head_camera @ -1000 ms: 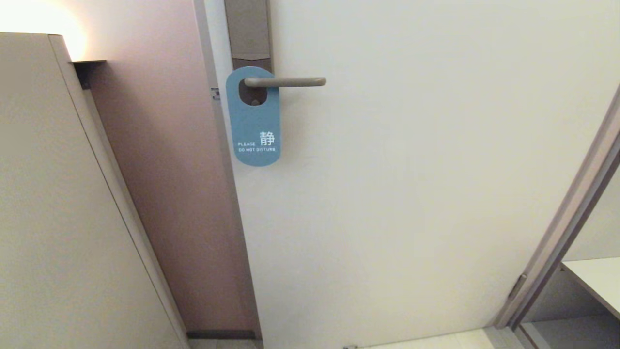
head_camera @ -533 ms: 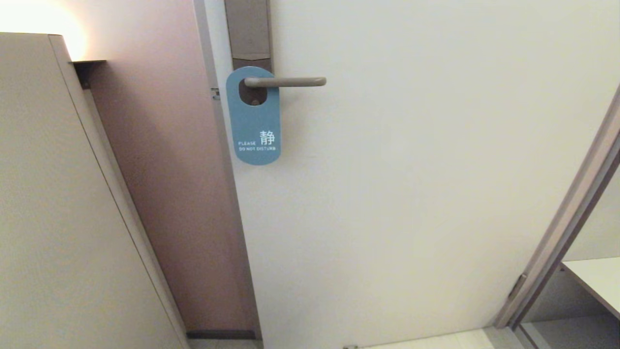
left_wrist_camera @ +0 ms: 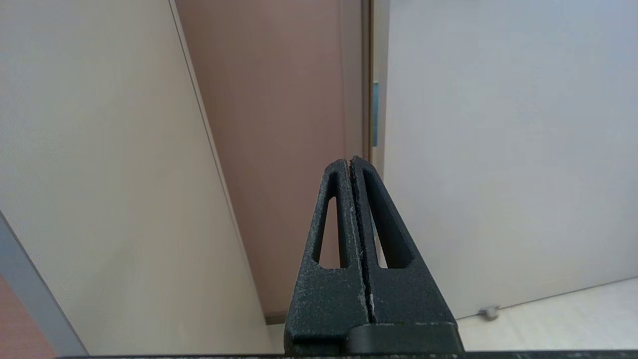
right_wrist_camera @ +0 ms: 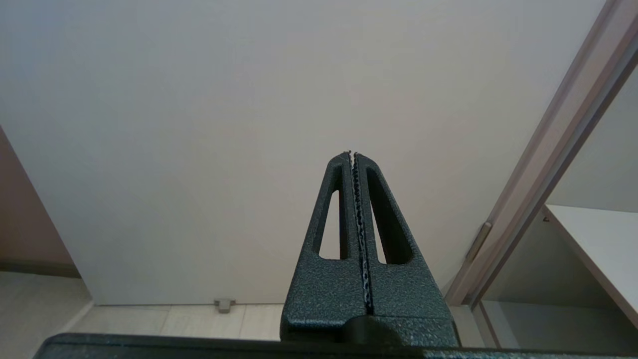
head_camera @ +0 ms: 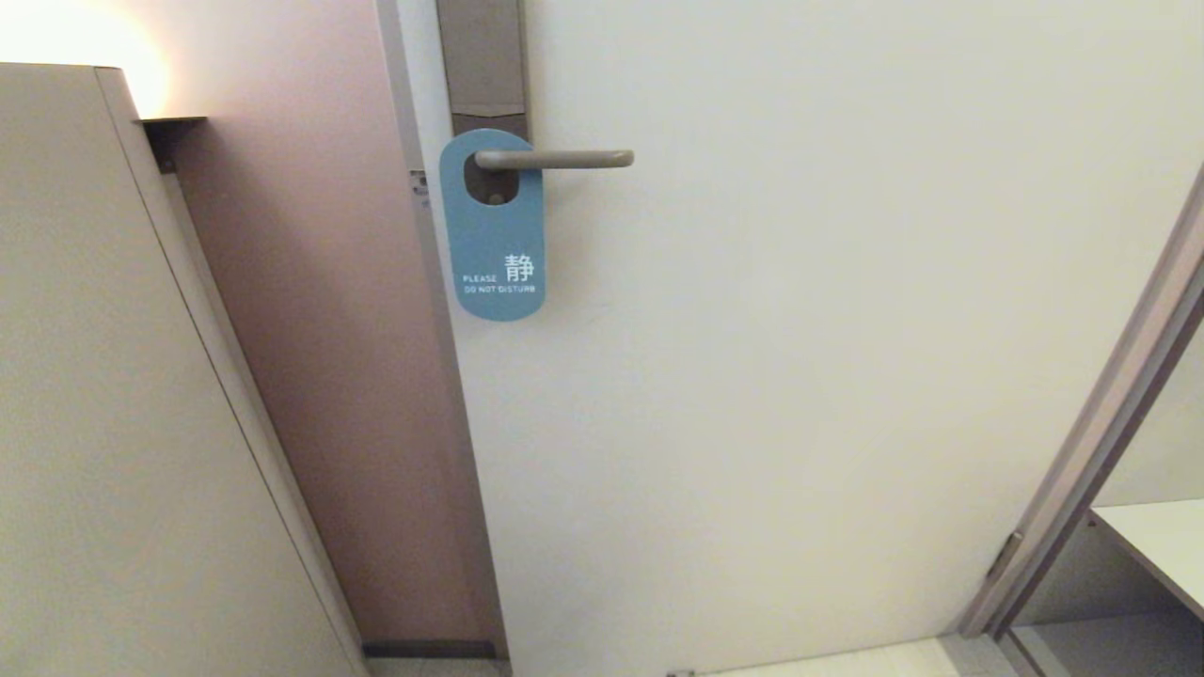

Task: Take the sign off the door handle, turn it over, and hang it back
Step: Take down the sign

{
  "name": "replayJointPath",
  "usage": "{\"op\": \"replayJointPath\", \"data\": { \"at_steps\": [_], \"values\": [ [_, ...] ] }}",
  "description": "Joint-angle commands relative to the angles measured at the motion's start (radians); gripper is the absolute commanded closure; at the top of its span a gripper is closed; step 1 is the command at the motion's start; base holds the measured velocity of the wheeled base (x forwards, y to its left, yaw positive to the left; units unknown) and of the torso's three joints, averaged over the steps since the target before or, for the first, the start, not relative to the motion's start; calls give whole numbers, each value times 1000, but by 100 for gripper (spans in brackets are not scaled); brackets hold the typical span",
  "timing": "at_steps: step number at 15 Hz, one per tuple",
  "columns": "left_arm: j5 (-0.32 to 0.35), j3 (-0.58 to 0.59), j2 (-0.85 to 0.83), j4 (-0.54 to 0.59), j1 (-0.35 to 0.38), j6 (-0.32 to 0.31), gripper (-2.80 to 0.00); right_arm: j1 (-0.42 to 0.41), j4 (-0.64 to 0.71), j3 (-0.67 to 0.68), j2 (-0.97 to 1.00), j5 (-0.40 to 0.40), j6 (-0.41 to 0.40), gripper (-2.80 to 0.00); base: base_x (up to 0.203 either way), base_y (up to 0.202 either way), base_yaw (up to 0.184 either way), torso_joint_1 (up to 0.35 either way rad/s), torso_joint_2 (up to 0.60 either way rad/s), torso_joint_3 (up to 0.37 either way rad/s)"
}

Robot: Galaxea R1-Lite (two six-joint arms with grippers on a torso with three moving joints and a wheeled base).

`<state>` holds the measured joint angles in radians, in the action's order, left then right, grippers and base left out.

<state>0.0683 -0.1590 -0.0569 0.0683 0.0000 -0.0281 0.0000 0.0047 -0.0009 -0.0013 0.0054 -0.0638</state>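
The sign [head_camera: 494,230] hangs by its oval hole on the door handle [head_camera: 555,159], blue face out, reading "PLEASE DO NOT DISTURB". The handle is a slim grey-beige lever on a tall narrow plate [head_camera: 482,56] on the white door. A thin blue sliver of the sign [left_wrist_camera: 375,114] shows edge-on in the left wrist view. Neither arm shows in the head view. My left gripper [left_wrist_camera: 350,159] is shut and empty, low, facing the door's edge. My right gripper [right_wrist_camera: 352,154] is shut and empty, low, facing the door.
A beige cabinet [head_camera: 113,395] stands at the left, with a pinkish wall [head_camera: 320,329] between it and the door. The door frame [head_camera: 1091,451] and a white shelf [head_camera: 1157,545] are at the right. A small door stop [right_wrist_camera: 224,304] sits on the floor.
The sign sways very slightly on the handle. My left gripper has moved up a little. Nothing else has moved.
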Motion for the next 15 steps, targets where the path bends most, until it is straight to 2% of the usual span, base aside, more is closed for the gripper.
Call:
{"op": "replayJointPath", "data": {
  "at_steps": [1,6,11,15],
  "values": [
    [1,-51,-96,1,-2,14,0,0,0,1,1,1,-1,0,0,0,0,0,0,0],
    [-6,-245,-388,-16,-77,159,0,0,0,1,1,1,-1,0,0,0,0,0,0,0],
    [8,-399,-635,-40,-88,182,0,0,0,1,1,1,-1,0,0,0,0,0,0,0],
    [94,-510,-816,-85,-87,183,0,0,0,1,1,1,-1,0,0,0,0,0,0,0]
  ]
}}
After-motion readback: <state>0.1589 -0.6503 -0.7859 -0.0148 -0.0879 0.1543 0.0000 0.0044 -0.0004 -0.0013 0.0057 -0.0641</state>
